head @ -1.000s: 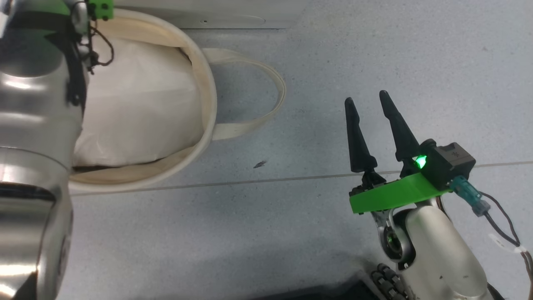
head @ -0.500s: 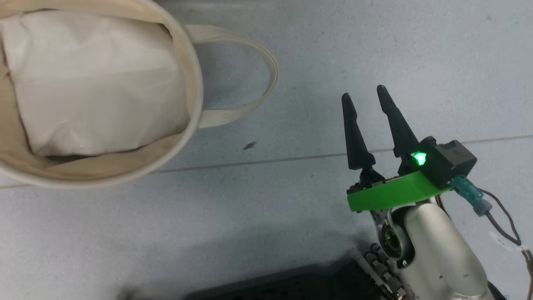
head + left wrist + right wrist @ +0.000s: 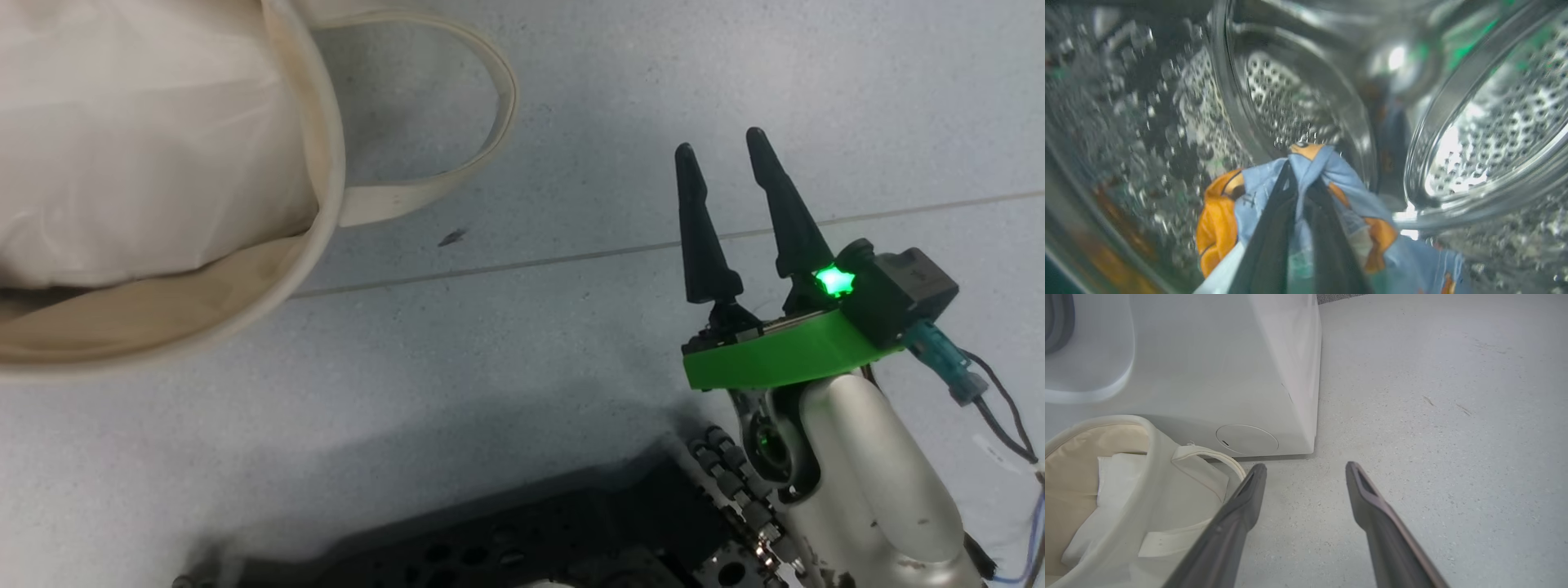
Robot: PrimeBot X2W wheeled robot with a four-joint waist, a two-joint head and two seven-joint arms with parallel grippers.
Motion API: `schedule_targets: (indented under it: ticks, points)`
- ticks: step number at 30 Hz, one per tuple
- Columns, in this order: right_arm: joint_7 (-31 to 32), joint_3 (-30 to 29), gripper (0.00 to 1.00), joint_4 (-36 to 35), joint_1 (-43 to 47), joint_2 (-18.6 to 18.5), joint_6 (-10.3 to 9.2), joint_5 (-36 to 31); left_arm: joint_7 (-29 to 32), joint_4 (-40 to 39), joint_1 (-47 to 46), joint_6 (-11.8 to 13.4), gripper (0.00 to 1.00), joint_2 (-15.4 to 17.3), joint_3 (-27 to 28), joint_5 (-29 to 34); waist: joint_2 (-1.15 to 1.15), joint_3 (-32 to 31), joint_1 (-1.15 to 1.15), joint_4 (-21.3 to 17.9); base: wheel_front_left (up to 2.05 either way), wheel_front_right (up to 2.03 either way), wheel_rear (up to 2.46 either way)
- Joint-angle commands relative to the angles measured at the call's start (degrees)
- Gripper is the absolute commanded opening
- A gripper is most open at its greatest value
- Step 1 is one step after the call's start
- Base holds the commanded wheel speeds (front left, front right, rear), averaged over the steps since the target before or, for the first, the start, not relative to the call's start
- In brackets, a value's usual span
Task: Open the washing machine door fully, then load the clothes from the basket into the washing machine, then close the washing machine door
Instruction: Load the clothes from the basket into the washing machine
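Left gripper (image 3: 1298,175) opening on blue clothes (image 3: 1333,169), aimed deep into drum (image 3: 1286,94), cloth bunched ahead and trailing back beneath; right gripper (image 3: 720,139) spread, empty, over floor (image 3: 531,367) right of basket (image 3: 326,163).

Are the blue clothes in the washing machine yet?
In. The left gripper is letting go of the blue clothes with the holed steel drum all around.

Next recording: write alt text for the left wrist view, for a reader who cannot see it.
The left end effector, its two dark fingers slightly apart, lets go of a soft blue fabric garment with orange-brown prints inside a shiny perforated steel washer drum. The cloth bunches on both sides of the fingers.
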Motion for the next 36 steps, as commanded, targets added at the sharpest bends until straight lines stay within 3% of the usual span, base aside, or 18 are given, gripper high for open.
schedule_targets:
  ticks: [1,7,11,23,29,36]
  points:
    - [-0.28,0.81,1.00,-1.82,1.79,0.16,0.00,0.08,0.17,-0.28,-2.23,-0.24,1.00,1.61,-0.31,0.21,0.00,0.94,0.00,0.35,0.00,0.00,0.00]
    - [-0.28,-0.11,1.00,-1.97,1.66,0.16,0.00,-0.78,-0.19,2.33,-2.68,-2.31,1.00,-0.15,-1.53,-0.06,0.00,0.88,0.00,2.10,0.00,0.00,0.00]
    - [-0.28,-0.58,1.00,-1.61,1.65,0.16,0.00,-1.75,-0.25,-4.01,2.77,-4.04,1.00,-1.65,-1.33,-0.79,0.00,-1.59,0.00,3.86,0.00,0.00,0.00]
    - [-0.28,-1.55,1.00,1.95,4.41,0.16,0.00,-5.71,-0.27,-22.60,37.54,-9.38,1.00,-8.94,-0.82,-1.42,0.00,-18.05,0.00,10.61,0.00,0.00,0.00]
    - [-0.28,-0.71,1.00,3.91,7.50,0.16,0.00,-5.59,-0.28,-26.93,51.81,-12.10,1.00,-10.58,-1.36,-0.30,0.00,-27.01,0.00,12.87,0.00,0.00,0.00]
    - [-0.28,-1.04,1.00,5.30,11.39,0.16,0.00,-4.40,-0.28,-31.13,67.21,-12.93,1.00,-11.73,-0.81,0.76,0.00,-36.29,0.00,14.01,0.00,0.00,0.00]
